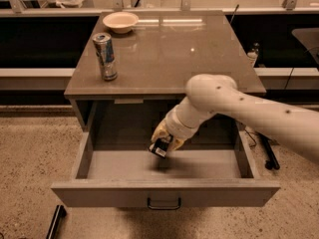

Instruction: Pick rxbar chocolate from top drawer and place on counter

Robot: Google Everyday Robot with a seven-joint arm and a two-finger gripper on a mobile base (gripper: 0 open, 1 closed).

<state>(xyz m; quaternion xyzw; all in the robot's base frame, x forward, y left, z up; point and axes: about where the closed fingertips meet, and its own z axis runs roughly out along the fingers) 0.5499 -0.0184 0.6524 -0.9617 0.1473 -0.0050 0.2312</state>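
The top drawer (164, 193) is pulled open, its grey floor bare in front. My gripper (162, 144) hangs over the middle of the drawer, shut on the rxbar chocolate (159, 148), a small black bar with a pale end. The bar is held clear of the drawer floor, with its shadow below it. The counter (174, 54) lies above and behind the gripper. My white arm reaches in from the right.
A silver-blue drink can (105, 56) stands at the counter's left edge. A pale bowl (120, 21) sits at the counter's far left corner. The drawer's side walls flank the gripper. A dark rod lies on the speckled floor at the lower left.
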